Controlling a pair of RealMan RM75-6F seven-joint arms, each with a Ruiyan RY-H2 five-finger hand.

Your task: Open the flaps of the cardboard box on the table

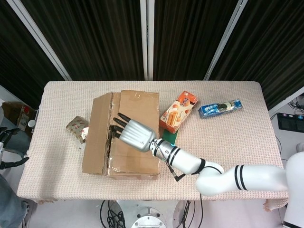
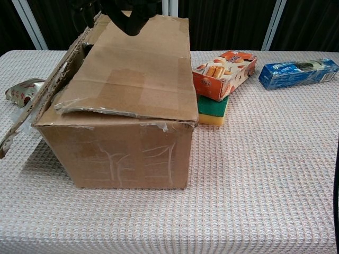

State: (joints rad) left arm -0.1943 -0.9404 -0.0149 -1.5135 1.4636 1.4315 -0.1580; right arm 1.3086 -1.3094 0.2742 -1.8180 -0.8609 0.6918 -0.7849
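Your right hand [image 1: 134,134] hangs over the cardboard box [image 1: 124,134] at the table's left-centre, fingers apart, holding nothing, tips near the seam beside the big flap [image 2: 132,74]. Hook under that edge and lift outward, slowly.

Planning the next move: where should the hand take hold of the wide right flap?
Probably its long free edge along the centre gap, where the right hand hovers. That edge of the right flap sits raised; hook under from the left, lift rightward.
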